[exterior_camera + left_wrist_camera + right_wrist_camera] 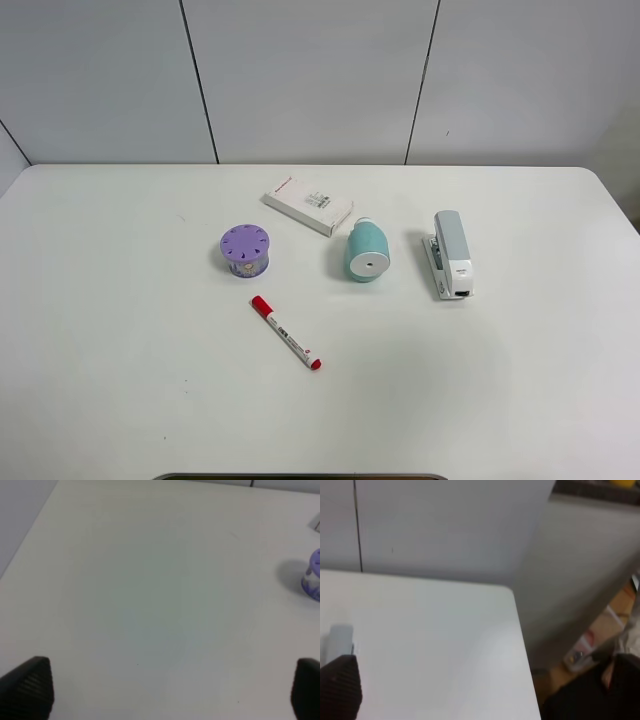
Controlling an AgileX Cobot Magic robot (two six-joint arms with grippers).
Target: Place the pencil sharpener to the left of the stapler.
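Stapler (pixel 451 254): silver-grey and white, long, lying flat at counter right. Sharpener (pixel 365 252): teal barrel on its side, white round face toward camera, just left of stapler, apart from it. Counter (pixel 120 380) white; grey panelled wall behind. Left hand (pixel 172 687) released, fingers wide over bare counter. Right hand (pixel 485 690) likewise spread near counter edge.

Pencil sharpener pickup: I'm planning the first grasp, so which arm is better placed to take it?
Probably the right. The pencil sharpener lies right of the table's middle, beside the stapler; the right wrist view already shows the stapler, while the left sees only the purple container.
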